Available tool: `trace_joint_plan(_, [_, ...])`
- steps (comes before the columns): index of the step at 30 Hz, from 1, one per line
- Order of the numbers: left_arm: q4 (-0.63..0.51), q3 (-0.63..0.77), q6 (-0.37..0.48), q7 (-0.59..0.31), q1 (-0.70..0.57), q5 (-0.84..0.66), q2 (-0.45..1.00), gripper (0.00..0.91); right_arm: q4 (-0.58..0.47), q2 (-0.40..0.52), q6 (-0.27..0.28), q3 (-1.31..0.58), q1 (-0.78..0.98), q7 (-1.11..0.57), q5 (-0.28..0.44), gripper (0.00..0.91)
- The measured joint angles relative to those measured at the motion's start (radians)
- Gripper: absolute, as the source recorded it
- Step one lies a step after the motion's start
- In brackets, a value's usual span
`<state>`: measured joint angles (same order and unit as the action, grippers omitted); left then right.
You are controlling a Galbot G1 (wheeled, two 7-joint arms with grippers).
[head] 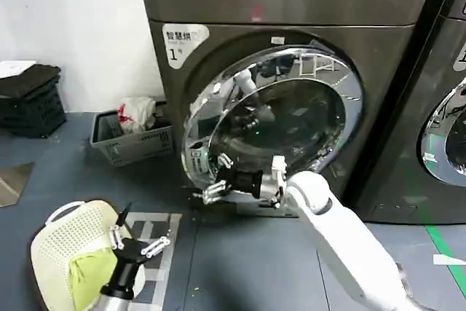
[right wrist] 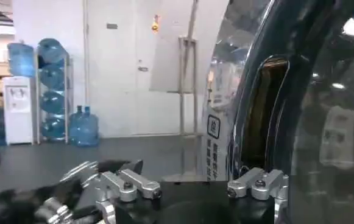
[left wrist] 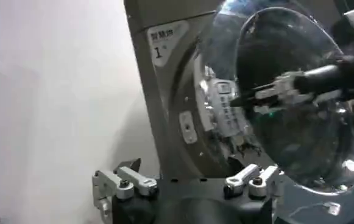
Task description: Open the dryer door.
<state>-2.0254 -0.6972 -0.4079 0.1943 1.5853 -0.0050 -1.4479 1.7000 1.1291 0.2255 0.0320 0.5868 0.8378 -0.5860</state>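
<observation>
The right gripper [head: 222, 180], fingers spread, sits at the dryer door [head: 291, 118] chrome rim's 7 o'clock; the door stands ajar. The left gripper [head: 138, 242] hangs spread at 7 o'clock, well apart.

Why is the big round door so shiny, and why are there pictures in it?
In the head view, the dryer door has a chrome rim that acts like a mirror, throwing back bright glare and bent reflections. In the left wrist view, the dark glass looks hazy, with the right claw in front of it. In the right wrist view, the curved rim stands beside the real room, with water bottles.
</observation>
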Motion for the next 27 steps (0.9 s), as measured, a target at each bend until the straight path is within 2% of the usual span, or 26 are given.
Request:
trace_joint_plan(13, [0.037,-0.008,0.069,0.073,-0.079,-0.109,0.075,0.907,0.159,-0.11,-0.016,-0.064,0.131,0.07,-0.029,0.907])
trace_joint_plan(27, [0.144,0.123,0.125,0.107,-0.272,-0.159,0.226,0.907,0.318,-0.205,-0.025,-0.226,0.323,0.117,-0.041,0.907])
